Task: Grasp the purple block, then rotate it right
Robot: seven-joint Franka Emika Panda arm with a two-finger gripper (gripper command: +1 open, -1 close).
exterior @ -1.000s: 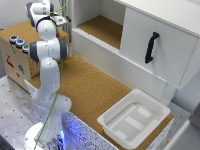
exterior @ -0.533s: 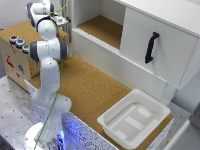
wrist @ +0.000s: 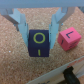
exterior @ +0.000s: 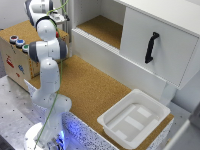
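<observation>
In the wrist view, the purple block (wrist: 40, 43), dark with yellow marks on top, is held just above a cork surface between my two fingers. My gripper (wrist: 40, 36) straddles it, with the left finger (wrist: 22, 27) and right finger (wrist: 56, 25) pressed against its two sides. A pink block (wrist: 67, 38) with a dark "L" lies close beside it, apart from the fingers. In the exterior view my gripper (exterior: 61, 21) is at the back on the exterior view's left, over the wooden box; the arm hides the purple block there.
The wooden box (exterior: 15, 60) on the exterior view's left carries coloured buttons (exterior: 19, 43). A white cabinet (exterior: 150, 45) with a black handle (exterior: 151, 47) stands at the back. A white tray (exterior: 134, 119) rests at the cork table's (exterior: 90, 85) front right.
</observation>
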